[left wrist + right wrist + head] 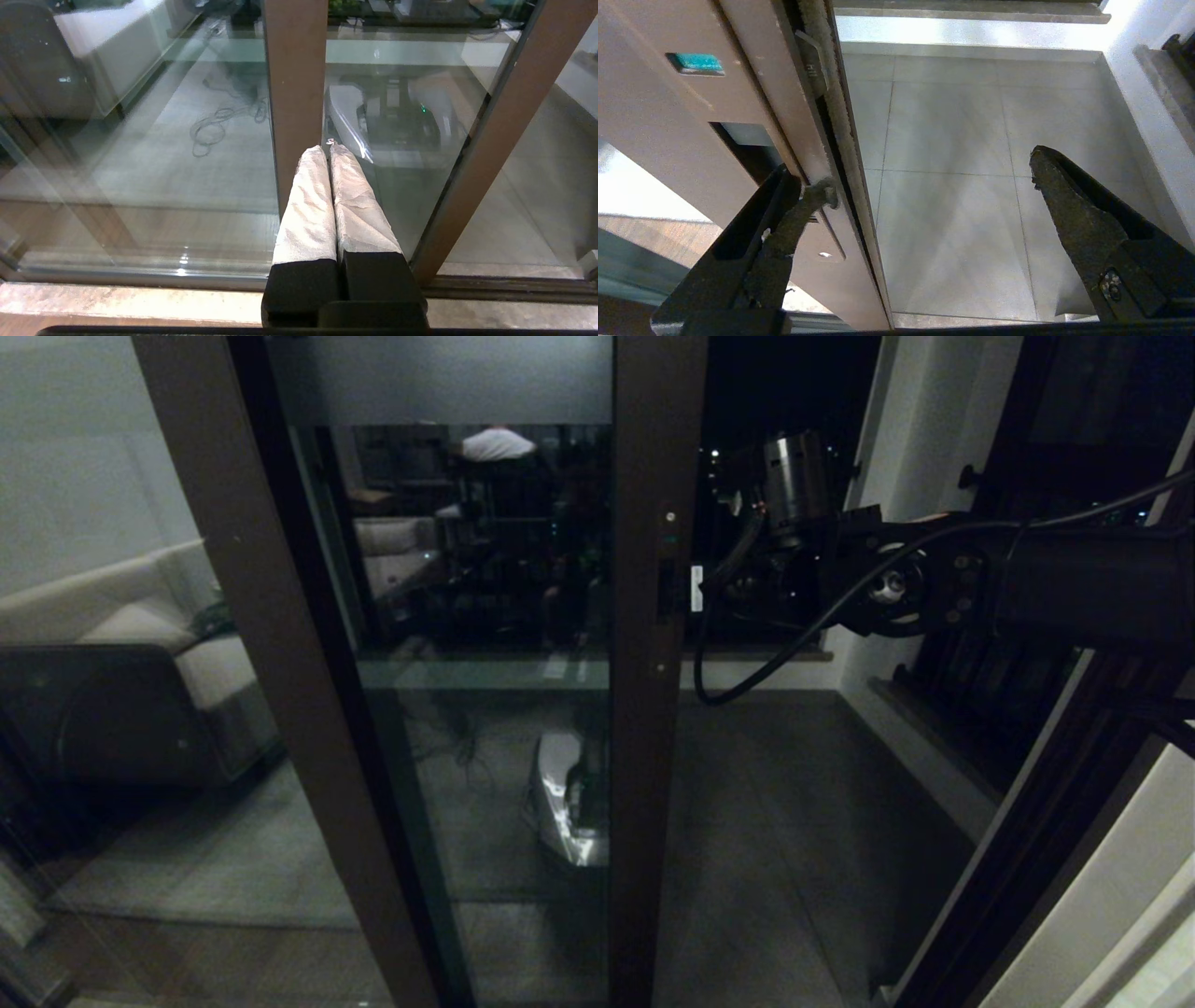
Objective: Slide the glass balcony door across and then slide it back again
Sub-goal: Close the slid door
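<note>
the right gripper (924, 182) was spread wide at the edge of the glass balcony door (485, 709), one finger (784, 219) resting against the door's brown stile (752, 93) right at the recessed handle slot (747, 149), the other finger (1069, 205) well apart from it out over the tiled balcony floor (962, 186). just beyond the touching finger along the stile sat a small teal indicator (698, 62). in the head view the right arm (1074, 583) reached in toward the stile at handle height, a black cable (747, 681) looping beneath it, and the door stood partly slid aside with an open gap on the arm's side of the stile. the left gripper (331, 154) hung low with its two white-wrapped fingers (308, 205) pressed together and holding nothing, their tips near a brown frame post (294, 93), with the bottom track (140, 280) beneath them.
</note>
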{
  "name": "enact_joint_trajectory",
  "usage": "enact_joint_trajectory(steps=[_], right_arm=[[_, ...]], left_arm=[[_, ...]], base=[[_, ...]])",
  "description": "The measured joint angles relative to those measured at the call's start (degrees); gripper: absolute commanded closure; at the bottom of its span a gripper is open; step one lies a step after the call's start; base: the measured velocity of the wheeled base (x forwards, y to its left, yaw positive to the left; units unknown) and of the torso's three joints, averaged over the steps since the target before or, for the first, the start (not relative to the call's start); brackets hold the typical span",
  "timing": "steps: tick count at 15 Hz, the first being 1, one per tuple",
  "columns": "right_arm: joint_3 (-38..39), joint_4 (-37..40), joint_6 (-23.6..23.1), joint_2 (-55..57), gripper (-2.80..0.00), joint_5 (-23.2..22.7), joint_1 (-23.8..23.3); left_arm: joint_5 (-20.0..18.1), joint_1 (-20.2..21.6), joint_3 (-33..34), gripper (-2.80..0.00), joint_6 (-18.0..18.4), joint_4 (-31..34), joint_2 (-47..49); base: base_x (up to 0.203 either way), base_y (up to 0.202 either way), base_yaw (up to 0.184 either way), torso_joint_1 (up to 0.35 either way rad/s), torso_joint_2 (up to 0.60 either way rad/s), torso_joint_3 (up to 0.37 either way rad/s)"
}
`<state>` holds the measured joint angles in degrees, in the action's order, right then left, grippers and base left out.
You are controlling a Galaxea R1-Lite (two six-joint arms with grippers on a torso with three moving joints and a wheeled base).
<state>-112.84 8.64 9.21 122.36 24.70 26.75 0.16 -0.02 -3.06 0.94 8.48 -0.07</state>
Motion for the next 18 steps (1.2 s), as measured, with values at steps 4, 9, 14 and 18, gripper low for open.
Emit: enact_joint_trajectory(steps=[4,9,14,18], right_arm=[[0.13,0.22,-0.17,-0.49,-2.8,-0.08,-1.62],[1.01,0.06,-0.17,-1.08,-2.8,0.21,-2.28],[1.77,0.17,-0.2,-1.82,-2.8,0.41,-3.15],[4.13,-0.33,-0.42,-3.21,-2.8,0.49,-4.23]], left_arm=[[-0.02,0.02,0.0,0.0,0.02,0.0,0.0],[0.0,0.0,0.0,0.0,0.0,0.0,0.0],[0.0,0.0,0.0,0.0,0.02,0.0,0.0],[0.0,0.0,0.0,0.0,0.04,0.0,0.0]], base=[[0.0,0.0,0.0,0.0,0.0,0.0],[0.0,0.0,0.0,0.0,0.0,0.0],[0.0,0.0,0.0,0.0,0.0,0.0],[0.0,0.0,0.0,0.0,0.0,0.0]])
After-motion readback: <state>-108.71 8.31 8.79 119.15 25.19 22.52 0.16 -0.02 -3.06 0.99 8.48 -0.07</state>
